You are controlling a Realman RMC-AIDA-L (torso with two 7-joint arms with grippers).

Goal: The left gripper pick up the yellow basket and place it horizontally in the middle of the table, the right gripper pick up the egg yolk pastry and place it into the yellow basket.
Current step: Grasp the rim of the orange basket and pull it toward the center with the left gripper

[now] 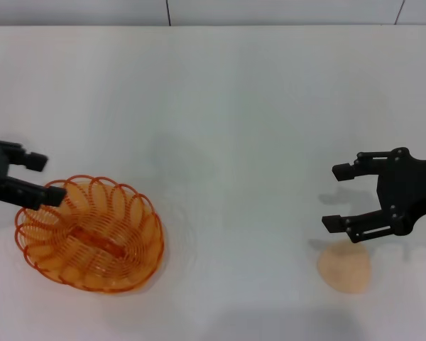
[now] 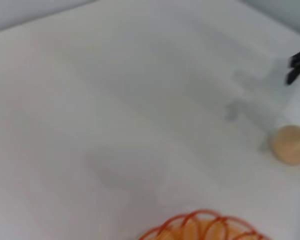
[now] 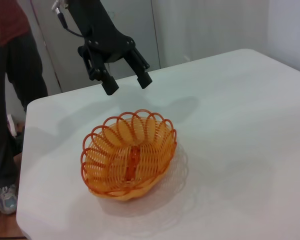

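White tabletop (image 1: 234, 106) fills the head view, plain and flat, with a grey wall strip along its far edge; the right wrist view shows grey cabinet panels (image 3: 125, 30) beyond the table and a standing person (image 3: 10, 85) in dark trousers and a reddish top at the table's end.

Yellow basket (image 1: 89, 234): resting upright on the table at the robot's left, near the front edge; oval, orange-yellow wire, scalloped looped rim; nothing lies inside it; only its rim shows in the left wrist view (image 2: 205, 229).

Left gripper (image 1: 41, 179): above the far-left rim of the basket, fingers spread apart and holding nothing; in the head view its nearer fingertip overlaps the rim, while the right wrist view (image 3: 126, 83) shows the fingertips raised clear of the basket, so contact is not confirmed.

Egg yolk pastry (image 1: 344, 268): lying on the table at the robot's right, near the front edge, well apart from the basket; pale peach, domed; also seen in the left wrist view (image 2: 290, 144).

Right gripper (image 1: 338, 197): hovering just beyond the pastry on its far side, fingers spread apart, empty, not touching the pastry; its fingertips (image 2: 299, 64) appear at the edge of the left wrist view.
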